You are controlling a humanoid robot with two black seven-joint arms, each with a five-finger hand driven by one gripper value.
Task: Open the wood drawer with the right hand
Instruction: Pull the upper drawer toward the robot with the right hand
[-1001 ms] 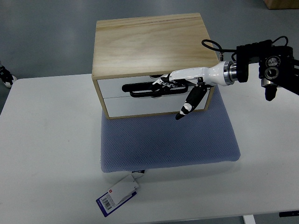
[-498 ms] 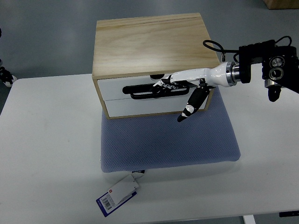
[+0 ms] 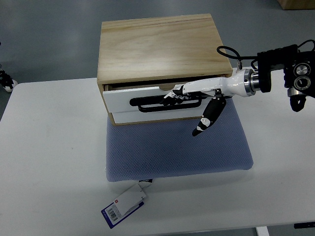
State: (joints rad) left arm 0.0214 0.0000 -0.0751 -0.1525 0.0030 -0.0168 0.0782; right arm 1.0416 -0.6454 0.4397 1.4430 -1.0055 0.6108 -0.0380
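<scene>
A light wooden drawer box (image 3: 157, 46) stands at the back of a blue-grey mat (image 3: 177, 145). Its upper white drawer front (image 3: 123, 98) carries a black bar handle (image 3: 147, 104) and sits pulled out a little, with a dark gap showing along its top edge. My right hand (image 3: 189, 96), white with black joints, reaches in from the right with its fingers hooked around the right half of that handle. Its thumb (image 3: 205, 120) hangs down over the mat. The lower drawer stays flush. The left hand is mostly out of view.
The box and mat rest on a white table (image 3: 49, 162). A blue and white tag (image 3: 124, 204) lies at the mat's front left corner. A bit of my left hand shows at the table's left edge.
The upper drawer has slid out toward me by a small amount, opening a gap at its top. My right hand and forearm have drawn back and to the right with the handle.
</scene>
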